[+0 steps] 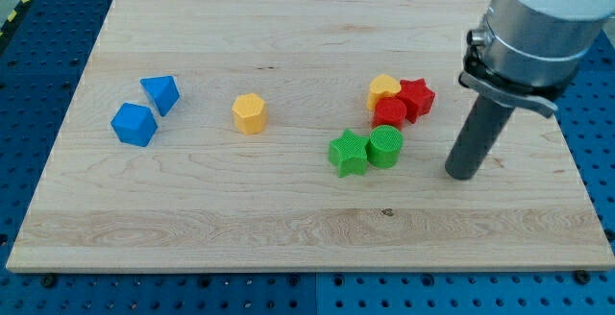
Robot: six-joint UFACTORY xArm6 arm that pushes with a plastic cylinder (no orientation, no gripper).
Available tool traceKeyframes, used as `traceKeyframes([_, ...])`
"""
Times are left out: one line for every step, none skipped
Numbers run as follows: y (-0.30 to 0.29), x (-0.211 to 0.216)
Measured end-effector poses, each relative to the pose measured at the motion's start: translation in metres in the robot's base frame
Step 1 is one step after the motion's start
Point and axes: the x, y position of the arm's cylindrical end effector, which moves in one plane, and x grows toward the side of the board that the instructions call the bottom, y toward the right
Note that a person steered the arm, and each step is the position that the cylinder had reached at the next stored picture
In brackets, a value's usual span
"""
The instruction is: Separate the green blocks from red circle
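A red circle (pixel 390 113) sits right of the board's middle. A green circle (pixel 384 147) touches its lower edge. A green star (pixel 349 153) touches the green circle on its left. A red star (pixel 415 98) and a yellow heart (pixel 383 89) press against the red circle from the upper right and top. My tip (pixel 462 173) rests on the board to the right of the green circle, a short gap away, touching no block.
A yellow hexagon (pixel 249 113) stands alone left of the cluster. Two blue blocks (pixel 134 124) (pixel 160 93) sit together near the board's left edge. The wooden board (pixel 288 229) lies on a blue perforated table.
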Motion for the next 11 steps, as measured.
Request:
traceKeyframes([0.0, -0.025])
traceKeyframes([-0.011, -0.048])
traceKeyframes([-0.037, -0.05])
traceKeyframes([-0.062, -0.034])
traceKeyframes([-0.074, -0.017])
traceKeyframes([-0.075, -0.01])
traceKeyframes([-0.071, -0.01])
traceKeyframes([-0.056, -0.009])
traceKeyframes([-0.034, -0.009])
traceKeyframes([-0.034, -0.019])
traceKeyframes([-0.047, -0.031])
